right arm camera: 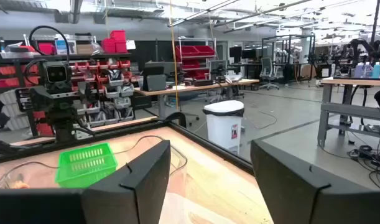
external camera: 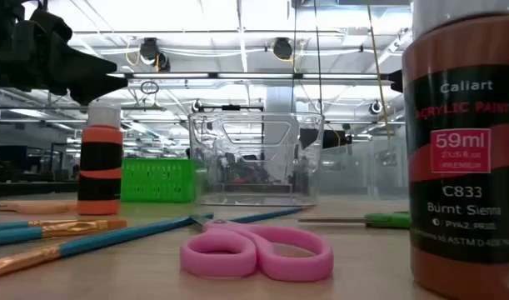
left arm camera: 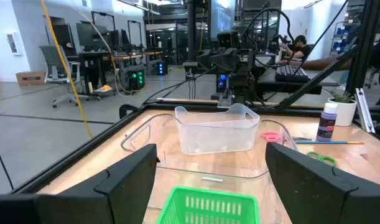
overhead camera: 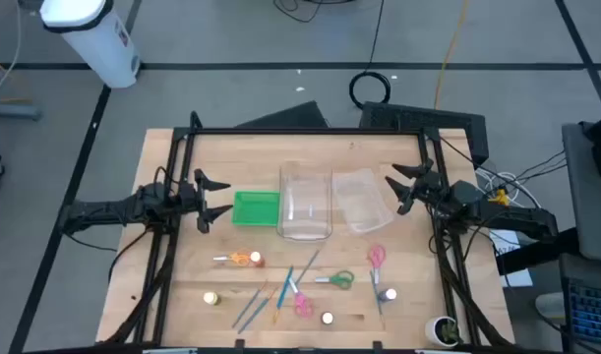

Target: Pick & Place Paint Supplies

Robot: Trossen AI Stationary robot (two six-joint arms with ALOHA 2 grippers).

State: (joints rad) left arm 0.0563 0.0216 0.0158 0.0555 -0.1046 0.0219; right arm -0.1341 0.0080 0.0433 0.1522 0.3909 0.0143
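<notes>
On the table, scattered paint supplies (overhead camera: 300, 287), small and bright-coloured

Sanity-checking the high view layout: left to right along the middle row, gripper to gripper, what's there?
left gripper → green basket → clear bin → translucent bin → right gripper

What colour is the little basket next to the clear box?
Bright green basket, clearest in the high view.

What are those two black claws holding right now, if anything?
Nothing. The left gripper hangs open beside the green plastic basket, and the right gripper is open near the translucent plastic bin.
</notes>
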